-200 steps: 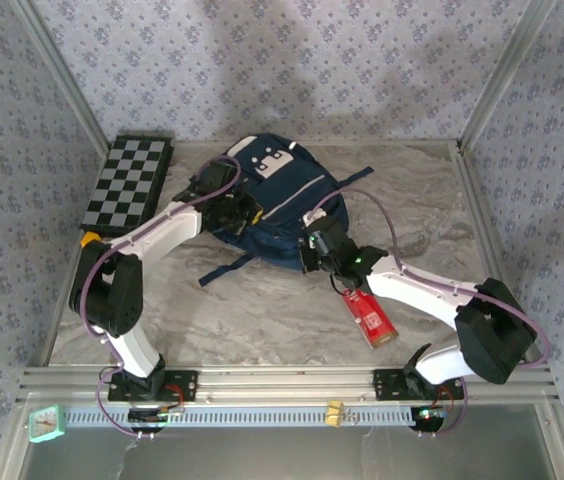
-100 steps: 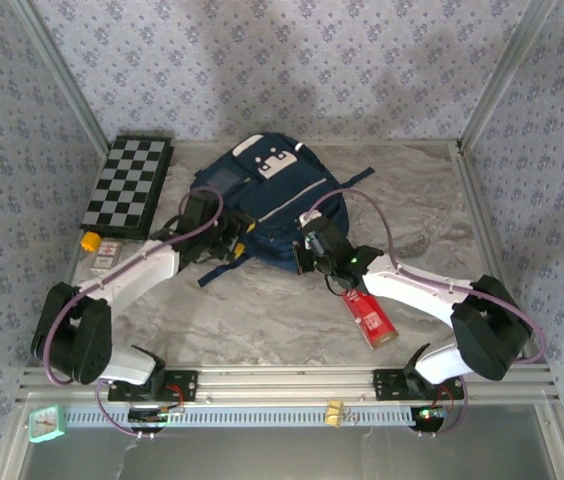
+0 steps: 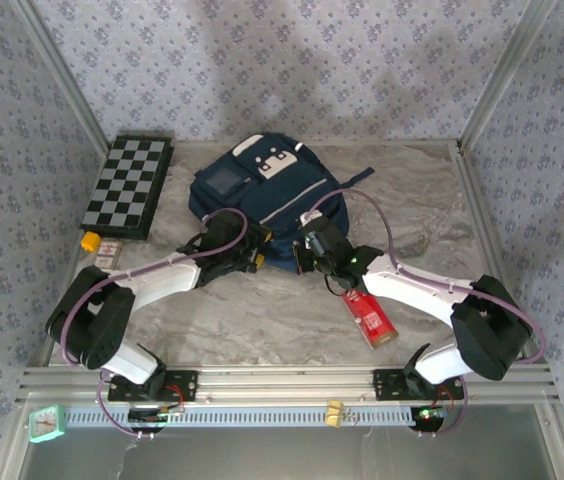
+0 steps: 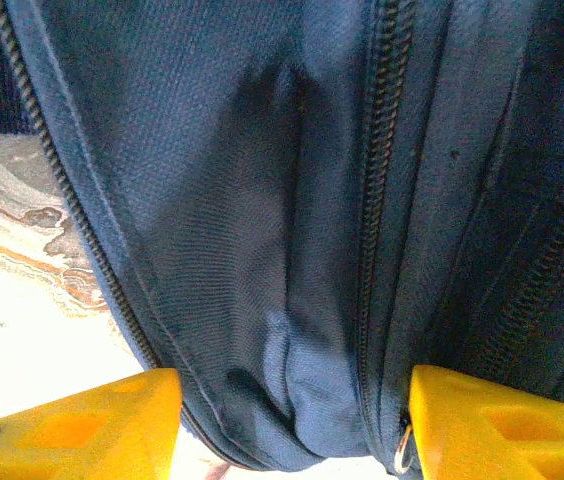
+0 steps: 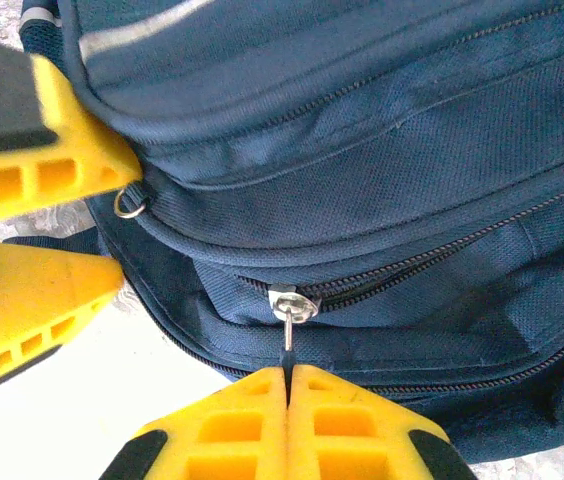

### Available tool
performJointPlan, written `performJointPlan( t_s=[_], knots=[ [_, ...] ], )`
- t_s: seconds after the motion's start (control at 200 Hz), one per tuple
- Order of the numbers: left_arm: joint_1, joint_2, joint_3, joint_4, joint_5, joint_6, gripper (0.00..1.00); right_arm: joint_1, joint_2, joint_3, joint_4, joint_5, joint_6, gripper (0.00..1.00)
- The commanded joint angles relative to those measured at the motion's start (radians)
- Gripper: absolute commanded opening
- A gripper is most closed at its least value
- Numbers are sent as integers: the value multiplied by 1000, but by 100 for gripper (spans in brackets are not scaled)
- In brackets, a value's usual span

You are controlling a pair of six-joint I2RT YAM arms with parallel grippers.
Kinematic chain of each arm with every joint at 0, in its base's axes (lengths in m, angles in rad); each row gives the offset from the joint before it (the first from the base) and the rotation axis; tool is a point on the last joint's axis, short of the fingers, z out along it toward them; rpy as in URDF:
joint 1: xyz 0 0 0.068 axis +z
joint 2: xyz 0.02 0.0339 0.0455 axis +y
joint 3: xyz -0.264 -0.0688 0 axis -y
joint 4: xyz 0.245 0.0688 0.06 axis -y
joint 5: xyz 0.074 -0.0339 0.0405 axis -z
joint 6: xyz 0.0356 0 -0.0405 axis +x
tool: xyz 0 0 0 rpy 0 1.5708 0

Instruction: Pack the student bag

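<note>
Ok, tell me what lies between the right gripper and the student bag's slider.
Right wrist view: a metal zipper pull links the slider on the student bag to the right gripper, shut on it.

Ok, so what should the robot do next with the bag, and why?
Probably close the left gripper on the student bag fabric to steady it. Its jaws stand open around a bulge of the bag, while the right gripper is shut on the zipper pull, ready to drag it. Without a hold, the bag might just slide along.
</note>
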Motion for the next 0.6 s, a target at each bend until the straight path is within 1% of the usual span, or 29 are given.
performJointPlan(
  t_s=[0.0,0.205,0.285,0.415,0.535,0.595],
  knots=[
    [-28,35,21,67,-47,-83,58,4,3,4,3,-1,13,0],
    [-58,32,61,54,-138,-99,53,9,4,-5,13,-6,9,0],
    [-77,25,70,45,-180,-113,49,9,3,-11,19,-1,9,0],
    [-113,16,57,93,-255,-158,41,9,6,-15,24,0,10,0],
    [-141,27,84,69,-301,-165,40,9,10,-19,33,-1,12,0],
    [-147,47,89,102,-322,-169,38,9,11,-20,35,-1,13,0]
  ],
)
